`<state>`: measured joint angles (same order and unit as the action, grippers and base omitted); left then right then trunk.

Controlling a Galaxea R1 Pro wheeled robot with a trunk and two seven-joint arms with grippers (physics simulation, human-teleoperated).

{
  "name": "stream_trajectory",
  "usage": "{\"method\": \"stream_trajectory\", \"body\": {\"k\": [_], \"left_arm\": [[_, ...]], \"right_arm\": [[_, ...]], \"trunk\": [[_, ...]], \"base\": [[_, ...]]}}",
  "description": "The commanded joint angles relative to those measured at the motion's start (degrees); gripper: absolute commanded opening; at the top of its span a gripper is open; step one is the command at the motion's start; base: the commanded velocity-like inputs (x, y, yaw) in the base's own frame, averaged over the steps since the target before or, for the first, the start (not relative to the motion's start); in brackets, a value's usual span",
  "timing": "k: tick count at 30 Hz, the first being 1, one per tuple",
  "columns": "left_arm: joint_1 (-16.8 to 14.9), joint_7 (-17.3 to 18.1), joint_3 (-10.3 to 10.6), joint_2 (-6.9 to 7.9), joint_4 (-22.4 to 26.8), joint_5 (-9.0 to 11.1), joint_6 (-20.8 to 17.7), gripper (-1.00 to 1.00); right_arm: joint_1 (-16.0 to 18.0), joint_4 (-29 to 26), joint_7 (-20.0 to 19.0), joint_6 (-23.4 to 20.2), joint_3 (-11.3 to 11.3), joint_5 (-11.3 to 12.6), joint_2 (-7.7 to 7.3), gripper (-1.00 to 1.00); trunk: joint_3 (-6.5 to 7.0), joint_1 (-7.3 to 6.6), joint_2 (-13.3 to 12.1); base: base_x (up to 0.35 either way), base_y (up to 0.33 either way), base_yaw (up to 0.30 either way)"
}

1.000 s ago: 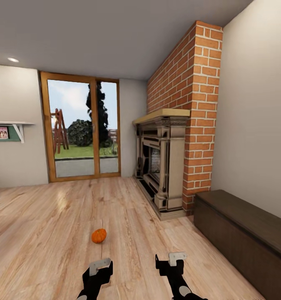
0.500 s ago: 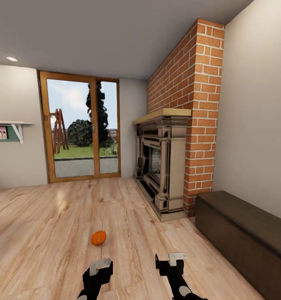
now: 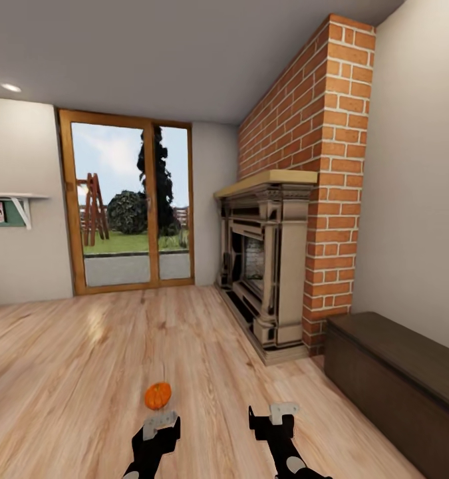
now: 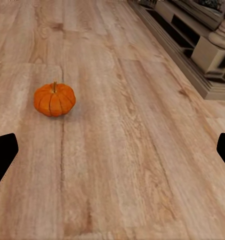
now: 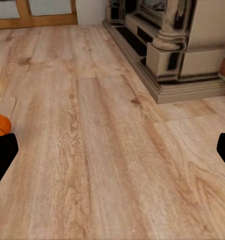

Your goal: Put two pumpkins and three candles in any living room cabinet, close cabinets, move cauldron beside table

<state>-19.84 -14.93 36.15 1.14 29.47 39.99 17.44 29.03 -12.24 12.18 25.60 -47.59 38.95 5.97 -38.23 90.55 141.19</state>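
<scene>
A: Pumpkin (image 3: 157, 395) sits on the floor (image 3: 84, 359) just ahead of the left gripper (image 3: 159, 424).

B: Cabinet (image 3: 397, 372) lies right of the right gripper (image 3: 283, 414), fireplace (image 3: 261, 266) beyond.

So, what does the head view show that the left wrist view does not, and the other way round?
The head view alone gives the cabinet by the right wall, the brick chimney, the glass door and both grippers, left and right. The left wrist view alone gives the pumpkin's ribs and stem up close, apart from the fingers. Both share the pumpkin, the wood floor and the fireplace base.
</scene>
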Motion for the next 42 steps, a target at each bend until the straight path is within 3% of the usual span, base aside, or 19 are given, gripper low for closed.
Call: {"method": "stream_trajectory", "body": {"k": [1, 42], "left_arm": [[-0.06, -0.45, 0.49, 0.08, 0.06, 0.35, 0.23, 1.0], [-0.06, -0.45, 0.5, 0.06, 0.06, 0.35, 0.23, 1.0]], "right_arm": [[0.06, 0.02, 0.39, 0.15, -0.49, 0.25, 0.0, 1.0], [0.06, 0.02, 0.39, 0.15, -0.49, 0.25, -0.08, 1.0]], "trunk": [[-0.08, 0.02, 0.03], [0.89, 0.02, 0.03]], "base": [[0.28, 0.14, 0.0], [0.13, 0.01, -0.251]]}}
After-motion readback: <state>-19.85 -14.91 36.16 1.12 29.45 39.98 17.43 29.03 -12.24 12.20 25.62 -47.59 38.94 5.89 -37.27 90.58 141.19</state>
